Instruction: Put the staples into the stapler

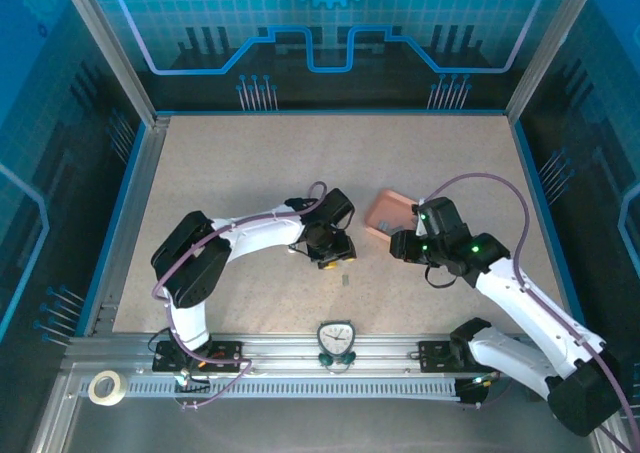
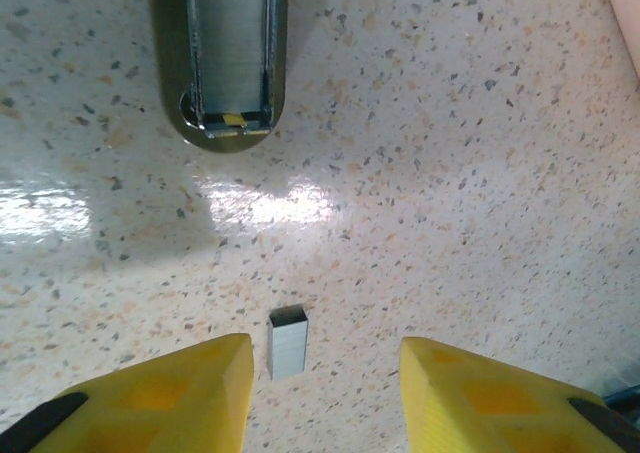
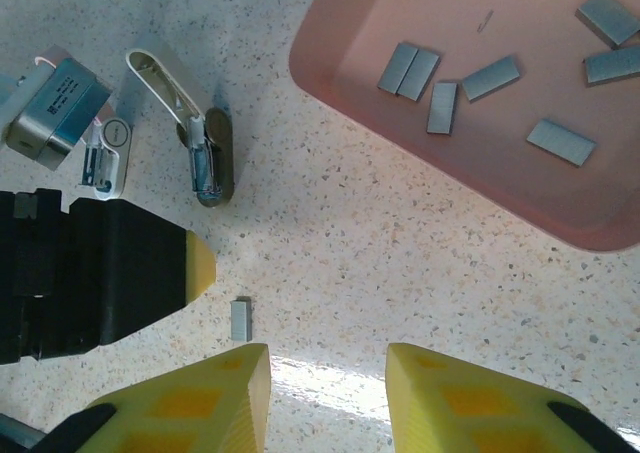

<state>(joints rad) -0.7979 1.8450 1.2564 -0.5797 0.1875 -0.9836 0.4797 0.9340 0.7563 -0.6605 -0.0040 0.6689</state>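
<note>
grey steel shows as one loose strip (image 2: pixel 287 343) of staples, lying flat on the speckled table (image 2: pixel 470 173) a short way out from the open end of the stapler (image 2: pixel 232 53), whose metal channel is turned upward. the strip's long axis is pointed roughly back toward the stapler, close to parallel with that channel but set slightly to one side of its line. the left gripper (image 2: pixel 320 398) is placed on the stapler's side of the strip, jaws spread and empty. the strip is seen between the yellow fingertips (image 2: pixel 190 393), nearer the one on the left of the wrist view, so a closing would be made across the strip's narrow width. the right gripper (image 3: pixel 328 403) is likewise spread and holds nothing, and the strip is found just outside its gap, off to one side. the left arm is judged the nearer for the pick. the other staples (image 3: pixel 440 108) are gathered in the pink tray (image 3: pixel 370 13), on the stapler's side away from the left gripper.
</note>
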